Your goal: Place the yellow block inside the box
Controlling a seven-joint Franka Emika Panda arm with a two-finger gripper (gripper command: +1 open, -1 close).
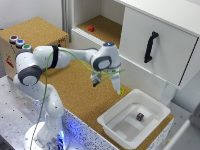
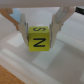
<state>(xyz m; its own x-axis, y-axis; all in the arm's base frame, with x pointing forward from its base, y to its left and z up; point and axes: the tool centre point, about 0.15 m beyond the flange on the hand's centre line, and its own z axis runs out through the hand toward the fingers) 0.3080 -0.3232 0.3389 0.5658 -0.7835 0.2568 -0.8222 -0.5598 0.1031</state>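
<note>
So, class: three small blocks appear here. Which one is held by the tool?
The yellow block, clamped in the tool. The dark block lies in the box; the red block sits on a shelf.

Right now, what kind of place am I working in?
Probably a lab test bench: a cork-topped table, a button box, a white cabinet, and the end effector holding the yellow block.

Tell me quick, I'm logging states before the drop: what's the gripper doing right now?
Gripper: closed on the yellow block, above the box.
</note>
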